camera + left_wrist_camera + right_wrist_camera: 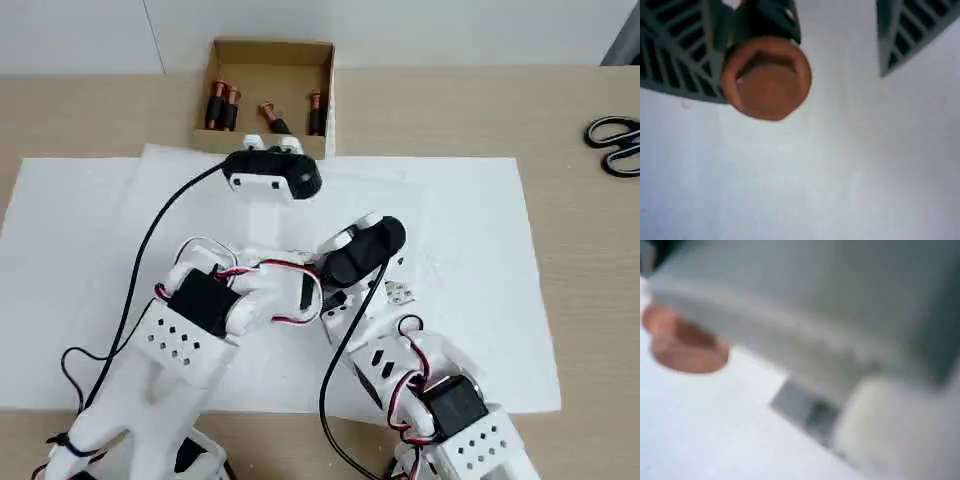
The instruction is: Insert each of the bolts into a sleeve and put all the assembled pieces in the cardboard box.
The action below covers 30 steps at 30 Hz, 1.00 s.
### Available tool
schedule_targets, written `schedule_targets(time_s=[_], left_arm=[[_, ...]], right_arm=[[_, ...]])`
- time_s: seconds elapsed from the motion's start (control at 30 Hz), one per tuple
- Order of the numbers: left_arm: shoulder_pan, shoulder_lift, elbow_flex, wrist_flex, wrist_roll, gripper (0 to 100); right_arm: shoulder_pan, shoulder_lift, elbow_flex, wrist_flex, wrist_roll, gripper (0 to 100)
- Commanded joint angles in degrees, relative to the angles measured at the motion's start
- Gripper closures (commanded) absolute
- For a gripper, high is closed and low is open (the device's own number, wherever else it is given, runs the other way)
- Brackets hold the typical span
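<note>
Looking through the left wrist view, I see the left fingers (675,55) spread wide: ribbed, dark green plastic on either side, with white paper between them. A bolt (767,80) faces me end-on, its head hollowed, round and copper-coloured, with its dark sleeve (770,20) behind. It lies against one finger and well apart from the other.

From above, the left arm (200,300), a white shell with black motors and red wiring, stretches forward over the flat white paper (480,260). Its wrist is just short of the near wall of the brown cardboard box (325,100). Four pieces (272,118) lie in the box, copper heads in black cylinders, two of them side by side at one wall.

The right arm (440,400) sits folded beside the left, its black motor (365,250) raised over the middle of the paper. Scissors (615,143) with black handles lie on the pale wood worktop (580,250), well apart from both arms.
</note>
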Motion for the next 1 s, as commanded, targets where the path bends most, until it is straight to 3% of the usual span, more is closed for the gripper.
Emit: schedule_targets(time_s=[0.0,0.27,0.6,0.73,0.97], left_arm=[[-2.99,-2.46,-2.59,0.97,-1.49,81],[-6.24,-14.24,-2.15,2.11,-1.58,81],[-16.62,-20.66,-2.15,9.32,-1.58,81],[-21.27,-20.75,-2.15,14.15,-2.37,81],[-25.58,-20.31,0.31,17.05,-10.46,81]], right_arm=[[0.40,-1.45,-0.97,-0.57,0.53,97.0],[2.24,-1.54,-0.97,-0.57,0.53,97.0],[2.51,-1.45,-0.88,-0.57,0.53,97.0],[6.90,-1.01,-1.76,-2.24,0.53,97.1],[14.64,2.77,-8.35,-9.10,0.62,99.5]])
